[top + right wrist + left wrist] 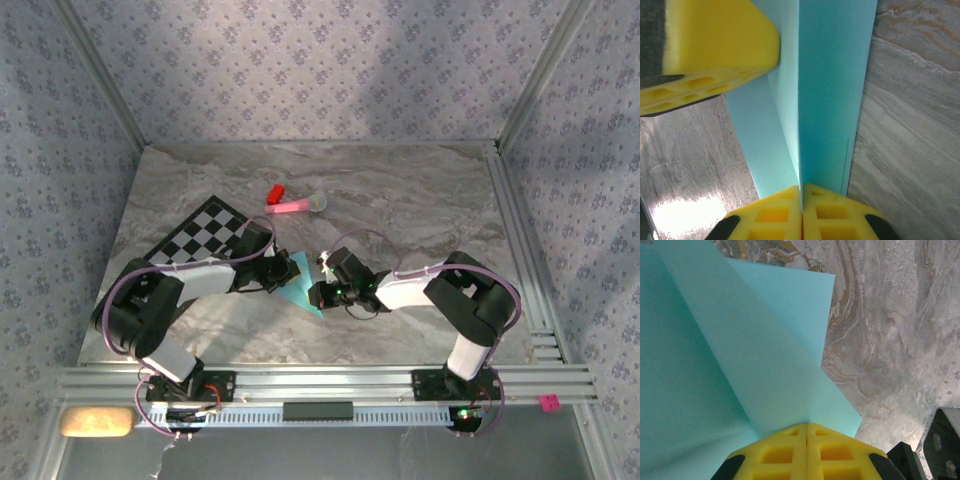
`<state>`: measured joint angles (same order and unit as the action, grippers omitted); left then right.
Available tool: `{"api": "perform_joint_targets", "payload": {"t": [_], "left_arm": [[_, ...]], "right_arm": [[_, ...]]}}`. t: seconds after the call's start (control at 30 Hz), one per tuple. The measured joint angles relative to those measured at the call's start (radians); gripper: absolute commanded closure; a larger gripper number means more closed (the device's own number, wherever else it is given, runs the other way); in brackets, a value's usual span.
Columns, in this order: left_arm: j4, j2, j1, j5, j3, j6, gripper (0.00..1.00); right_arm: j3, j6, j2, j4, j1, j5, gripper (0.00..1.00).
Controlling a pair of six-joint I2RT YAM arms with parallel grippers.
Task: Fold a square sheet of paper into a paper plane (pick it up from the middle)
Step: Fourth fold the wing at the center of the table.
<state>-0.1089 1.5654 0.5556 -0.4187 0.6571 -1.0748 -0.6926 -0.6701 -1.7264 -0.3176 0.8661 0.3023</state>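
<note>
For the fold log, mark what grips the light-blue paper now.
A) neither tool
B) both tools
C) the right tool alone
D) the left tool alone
B: the left tool and the right tool each show, in their own wrist views, yellow tips pressed shut on the light-blue paper.

Top view: both arms bend at the elbow and reach inward, meeting at centre frame. The left gripper (283,272) and right gripper (320,290) nearly touch, each with yellow fingers (790,455) pressed together on the square sheet of paper (303,290).
</note>
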Motion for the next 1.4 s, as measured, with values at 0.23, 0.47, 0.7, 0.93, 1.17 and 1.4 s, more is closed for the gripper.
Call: {"api": "perform_joint_targets", "payload": {"t": [0.23,0.47,0.7,0.93,1.17,1.4], "left_arm": [[0.001,0.014,0.0,0.014,0.0,0.0,0.93],[0.002,0.021,0.0,0.019,0.002,0.001,0.93],[0.006,0.039,0.0,0.023,0.002,0.007,0.93],[0.007,0.045,0.001,0.022,0.01,0.013,0.93],[0.006,0.048,0.002,0.022,0.019,0.02,0.93],[0.002,0.059,0.006,0.022,0.023,0.03,0.92]], "right_arm": [[-0.009,0.0,0.0,0.018,-0.004,0.01,0.88],[-0.015,-0.001,0.0,0.029,-0.005,0.019,0.85],[-0.015,-0.019,0.008,0.037,-0.011,0.029,0.82],[0.0,-0.053,0.018,0.03,-0.029,0.046,0.8],[0.017,-0.083,0.02,-0.006,-0.034,0.059,0.78],[0.016,-0.087,0.02,0.003,-0.035,0.058,0.86]]}}
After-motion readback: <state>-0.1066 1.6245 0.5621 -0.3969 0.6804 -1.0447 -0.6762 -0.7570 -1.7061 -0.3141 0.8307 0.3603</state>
